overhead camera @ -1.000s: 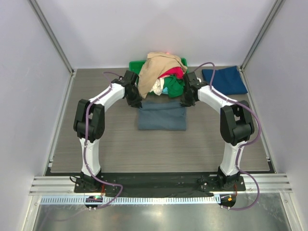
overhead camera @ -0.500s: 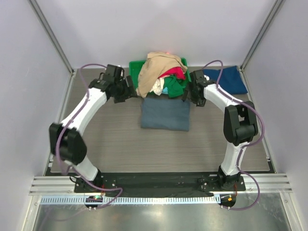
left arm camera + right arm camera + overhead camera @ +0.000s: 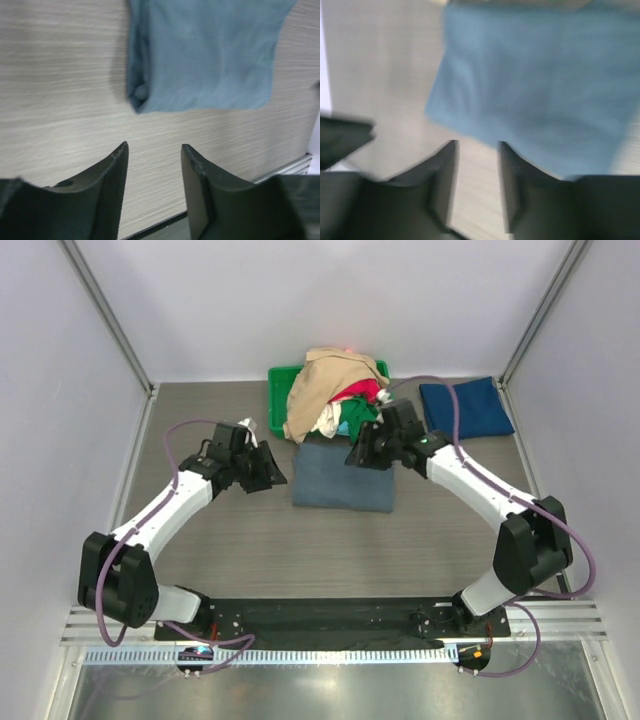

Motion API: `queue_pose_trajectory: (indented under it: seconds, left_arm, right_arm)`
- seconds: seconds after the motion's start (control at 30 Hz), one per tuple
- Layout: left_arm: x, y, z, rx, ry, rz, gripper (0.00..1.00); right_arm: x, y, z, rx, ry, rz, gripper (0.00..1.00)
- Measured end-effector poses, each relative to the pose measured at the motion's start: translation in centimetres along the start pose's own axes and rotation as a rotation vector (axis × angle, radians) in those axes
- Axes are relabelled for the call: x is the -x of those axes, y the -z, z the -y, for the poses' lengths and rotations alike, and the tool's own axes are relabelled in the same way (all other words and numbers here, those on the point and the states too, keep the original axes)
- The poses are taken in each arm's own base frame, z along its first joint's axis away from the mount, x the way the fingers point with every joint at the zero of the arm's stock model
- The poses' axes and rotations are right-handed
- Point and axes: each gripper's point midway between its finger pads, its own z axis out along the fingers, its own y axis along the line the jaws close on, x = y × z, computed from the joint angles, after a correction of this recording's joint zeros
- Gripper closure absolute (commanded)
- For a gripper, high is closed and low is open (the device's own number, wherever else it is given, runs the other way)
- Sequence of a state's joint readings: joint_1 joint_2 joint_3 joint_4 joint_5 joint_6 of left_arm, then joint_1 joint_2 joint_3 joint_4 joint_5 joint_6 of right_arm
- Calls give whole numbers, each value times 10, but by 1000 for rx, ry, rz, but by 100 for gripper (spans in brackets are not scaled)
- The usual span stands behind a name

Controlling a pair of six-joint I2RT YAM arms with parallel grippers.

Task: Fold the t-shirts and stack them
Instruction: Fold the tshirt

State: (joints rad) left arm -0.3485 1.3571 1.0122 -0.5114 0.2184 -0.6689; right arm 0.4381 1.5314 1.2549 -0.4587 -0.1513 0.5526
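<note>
A folded slate grey-blue t-shirt (image 3: 343, 478) lies flat in the table's middle; it also shows in the left wrist view (image 3: 205, 55) and the right wrist view (image 3: 540, 80). A folded dark navy t-shirt (image 3: 466, 407) lies at the back right. A heap of tan (image 3: 325, 380), red (image 3: 362, 392), green (image 3: 364, 420) and white (image 3: 328, 424) t-shirts fills the bin. My left gripper (image 3: 272, 472) is open and empty, just left of the grey-blue shirt (image 3: 153, 150). My right gripper (image 3: 358, 455) is open and empty above that shirt's far right part (image 3: 477, 145).
The green plastic bin (image 3: 280, 375) stands at the back centre under the heap. Grey walls close the table on three sides. A metal rail (image 3: 330, 625) runs along the near edge by the arm bases.
My left gripper has swung away from the bin, up and to the left of the folded shirt. My right gripper has moved left and forward over the shirt's far edge. The shirt lies still.
</note>
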Motion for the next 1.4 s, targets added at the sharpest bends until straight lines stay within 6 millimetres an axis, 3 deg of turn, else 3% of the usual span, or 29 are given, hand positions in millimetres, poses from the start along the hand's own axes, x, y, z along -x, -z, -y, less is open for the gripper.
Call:
queue_pose_trajectory:
  seconds: [0.03,0.13,0.23,0.4,0.53,0.73,0.97,1.13,1.2,1.23,1.33,1.4]
  left_arm:
    - [0,-3,4,-14,0,-2,56]
    - [-1,-14,22,-70,-10,-3,62]
    - [-7,-26,33,-100,-9,-21,66]
    - [-16,-51,43,-124,-1,-60,70]
    - [-22,-83,46,-138,1,-89,74]
    - [-52,-129,17,-77,37,-169,76]
    - [-56,-132,19,-119,45,-156,78]
    - [-54,-126,15,-99,20,-139,72]
    - [-57,-119,9,-55,-8,-146,64]
    - [-58,-113,5,-25,-19,-153,56]
    - [-52,-86,-6,70,-65,-151,43]
    - [-39,-63,-1,93,-99,-113,39]
  right_arm:
    - [-11,-5,-8,28,10,-26,75]
    - [-49,-19,-27,111,20,-124,91]
    - [-70,-31,-32,157,1,-180,98]
    - [-84,-54,-29,189,-15,-218,99]
    - [-98,-74,-18,198,-26,-241,99]
    - [-146,-87,36,170,-130,-308,99]
    - [-152,-83,39,271,-172,-287,99]
    - [-151,-80,40,254,-154,-283,98]
    - [-152,-74,45,220,-141,-292,88]
    - [-152,-69,47,198,-132,-296,62]
    - [-143,-52,45,164,-103,-294,25]
    - [-124,-38,36,157,-65,-254,16]
